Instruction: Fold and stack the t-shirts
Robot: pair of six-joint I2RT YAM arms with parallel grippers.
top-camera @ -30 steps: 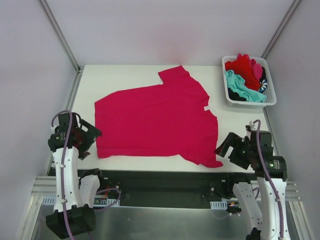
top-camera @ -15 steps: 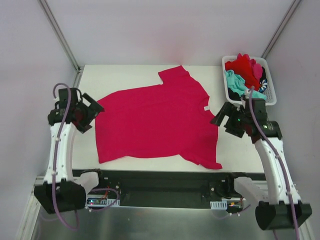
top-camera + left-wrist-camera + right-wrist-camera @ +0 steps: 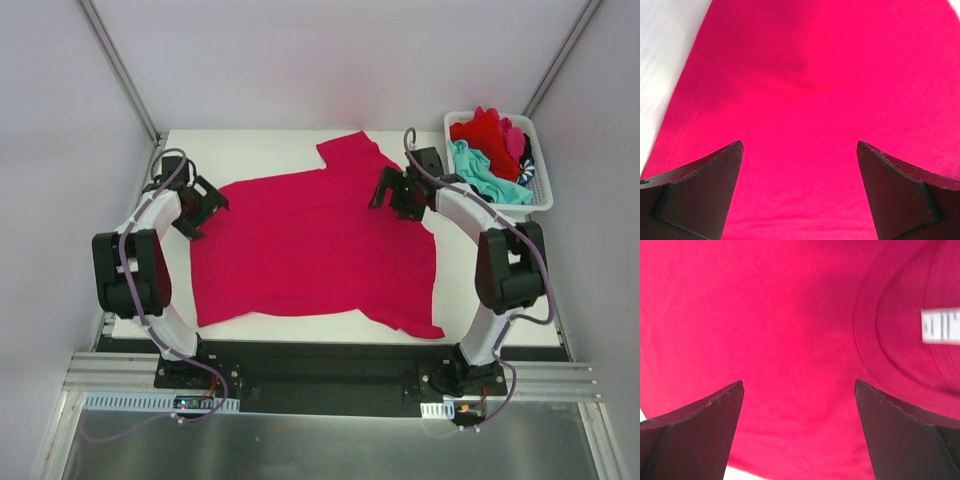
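Observation:
A large magenta-pink t-shirt (image 3: 310, 245) lies spread flat on the white table (image 3: 250, 145). My left gripper (image 3: 205, 205) is open above the shirt's far left corner; its wrist view shows only pink cloth (image 3: 805, 90) between the fingers (image 3: 705, 190). My right gripper (image 3: 392, 192) is open above the shirt near its collar; its wrist view shows the collar seam (image 3: 865, 350) and a white label (image 3: 940, 325). Red (image 3: 490, 130) and teal (image 3: 480, 172) shirts lie bunched in the basket, with a dark striped one (image 3: 527, 172) partly hidden.
The white slotted basket (image 3: 545, 195) stands at the table's far right corner. One sleeve (image 3: 350, 150) points to the far edge, the other (image 3: 410, 318) to the near edge. White walls close in on both sides.
Both arms have swung from the near edge out over the table. The left gripper now hovers over the shirt's far left corner and the right one over the collar. The shirt has not moved.

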